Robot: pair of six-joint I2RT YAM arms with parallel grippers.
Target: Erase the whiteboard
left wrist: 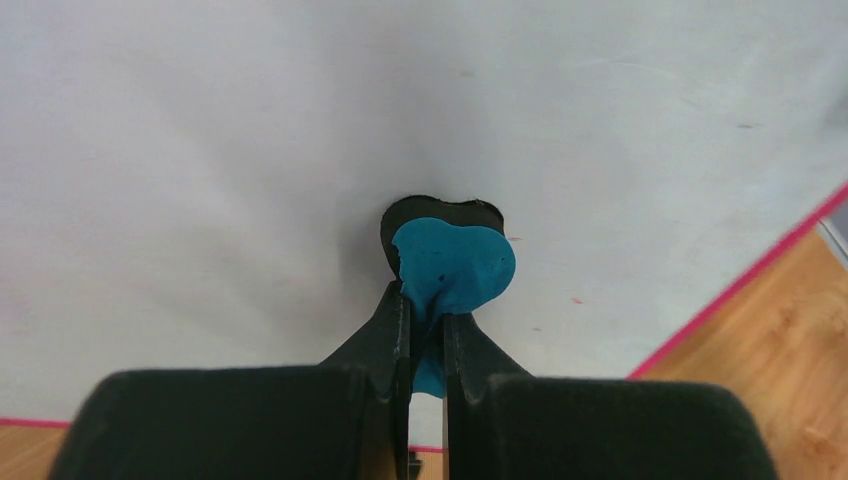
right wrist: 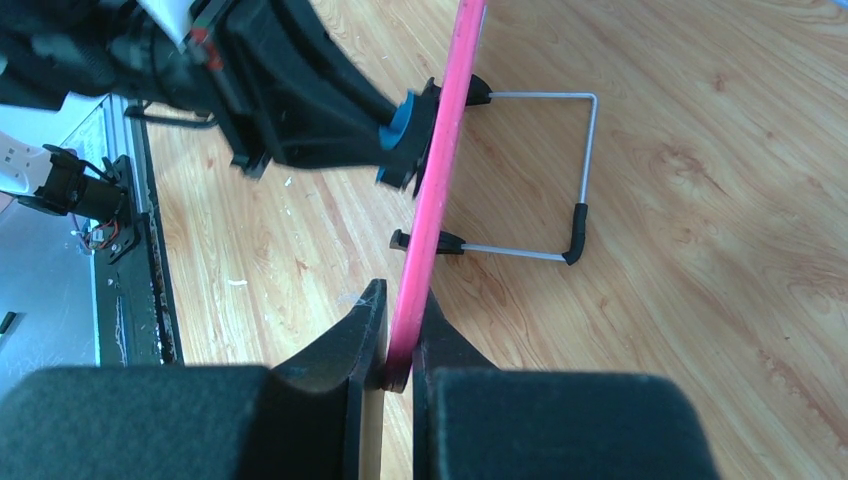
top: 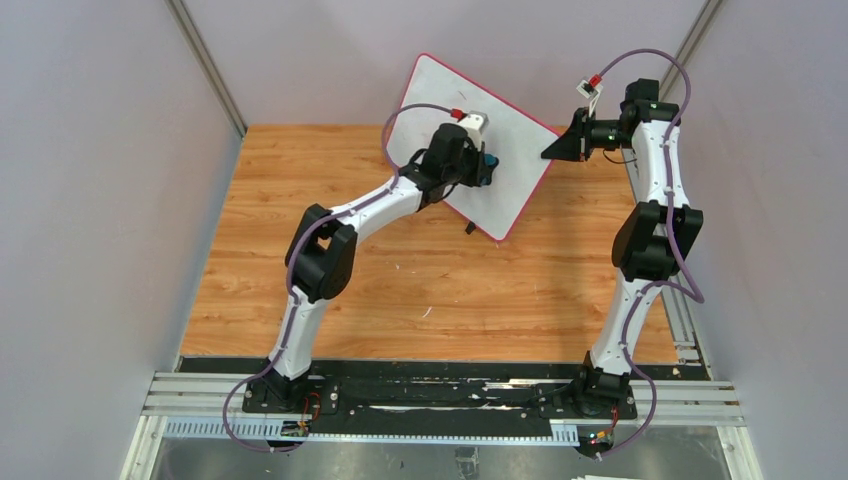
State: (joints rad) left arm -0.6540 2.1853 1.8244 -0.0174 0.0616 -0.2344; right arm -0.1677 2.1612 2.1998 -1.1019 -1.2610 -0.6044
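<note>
While right gripper (right wrist: 398, 345) pinches the rim of the whiteboard (top: 515, 175), propped tilted at far centre of the table (top: 420, 290), left gripper (left wrist: 425, 325), clamped on blue eraser (left wrist: 452, 265), shd press flat & overlap strokes.

Premises: a robotics laboratory test cell. A wood-grain bench (top: 420, 290) stands enclosed on three sides by plain grey partition panels (top: 90, 200) joined at metal corner posts (top: 207, 65). The white-and-black left arm (top: 320, 262) and right arm (top: 655, 235) are bolted to a black base plate (top: 440, 395) on aluminium rails (top: 190, 393) at the near edge, trailing purple cables (top: 652, 51) and exposed wiring (top: 303, 405). A whiteboard (top: 520, 170) stands on the bench.
</note>
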